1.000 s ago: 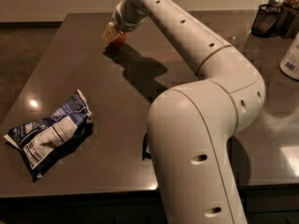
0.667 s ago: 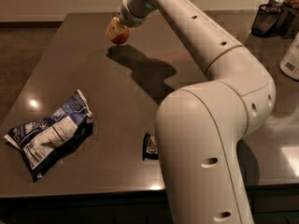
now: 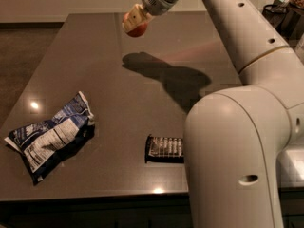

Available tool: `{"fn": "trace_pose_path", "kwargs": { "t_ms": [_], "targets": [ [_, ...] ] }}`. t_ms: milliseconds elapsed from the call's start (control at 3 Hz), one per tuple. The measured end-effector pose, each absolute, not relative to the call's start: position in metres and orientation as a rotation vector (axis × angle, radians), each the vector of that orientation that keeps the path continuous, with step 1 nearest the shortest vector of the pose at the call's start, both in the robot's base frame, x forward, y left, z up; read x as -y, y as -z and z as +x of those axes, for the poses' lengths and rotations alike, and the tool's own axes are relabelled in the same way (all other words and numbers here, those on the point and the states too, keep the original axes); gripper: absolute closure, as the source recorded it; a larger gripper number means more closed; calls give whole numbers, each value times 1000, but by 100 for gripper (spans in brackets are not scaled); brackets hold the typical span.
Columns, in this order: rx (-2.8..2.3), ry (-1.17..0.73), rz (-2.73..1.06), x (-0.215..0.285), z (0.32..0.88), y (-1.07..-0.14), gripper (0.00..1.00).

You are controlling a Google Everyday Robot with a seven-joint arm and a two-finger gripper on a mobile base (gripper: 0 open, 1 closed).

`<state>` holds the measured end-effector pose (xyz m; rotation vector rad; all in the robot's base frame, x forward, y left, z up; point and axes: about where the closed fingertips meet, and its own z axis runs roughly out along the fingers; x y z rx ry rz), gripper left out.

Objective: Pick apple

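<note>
The pincer [image 3: 134,23] is clamped on the apple [image 3: 137,31], holding it in the air above the far part of the dark counter [image 3: 118,103]. Well apart from it, near the front edge, lie a crumpled blue-and-white chip bag [image 3: 52,137] and a black snack bar [image 3: 164,148]. The robot's white arm [image 3: 237,141] partly hides the bar.

The tan tool [image 3: 133,22], high over the far part of the dark grey-brown tabletop [image 3: 118,103], clasps the reddish-orange apple [image 3: 137,31]. Well nearer than the tool lie a blue-and-white printed bag [image 3: 52,139] and a black bar [image 3: 165,149] with pale print. The arm [image 3: 247,46] is white.
</note>
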<state>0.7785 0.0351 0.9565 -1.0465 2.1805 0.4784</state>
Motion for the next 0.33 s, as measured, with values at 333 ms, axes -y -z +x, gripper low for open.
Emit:
{"fn": "trace_pose_path", "kwargs": {
  "t_ms": [333],
  "targets": [
    [-2181,-479,-1047,-35,779,-956,100]
  ]
}}
